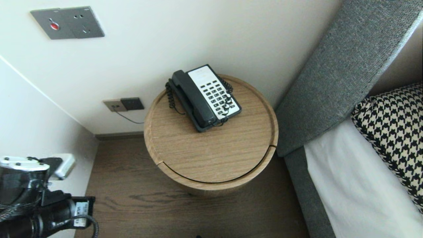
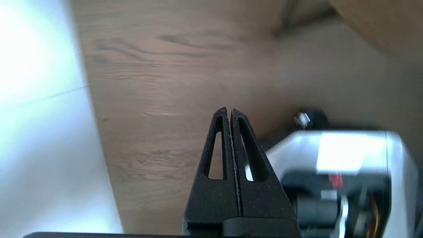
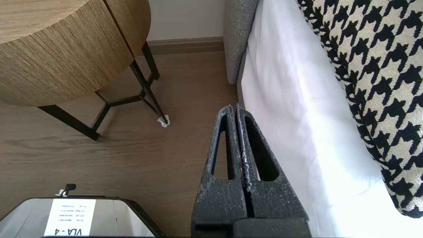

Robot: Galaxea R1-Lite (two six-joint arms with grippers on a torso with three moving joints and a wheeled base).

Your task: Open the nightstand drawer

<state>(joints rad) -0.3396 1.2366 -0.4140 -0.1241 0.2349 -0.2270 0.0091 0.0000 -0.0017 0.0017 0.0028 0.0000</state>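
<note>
Beside the wall [image 2: 39, 125], left tool [image 2: 229, 109] hangs low, fingers pressed together.

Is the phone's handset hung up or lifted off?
Hung up: the handset lies flat in its cradle on the telephone, which sits on the round table.

Left end effector [image 2: 230, 109] and right end effector [image 3: 233, 107], both empty, fingers tight together.

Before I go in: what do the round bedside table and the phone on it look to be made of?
The table looks like wood or wood veneer with a matt finish: grain lines run across the top and the raised rim. Its legs look like thin black metal. The phone is probably hard plastic, with a dark, slightly shiny body and a white keypad face. Its coiled cord looks rubbery.
</note>
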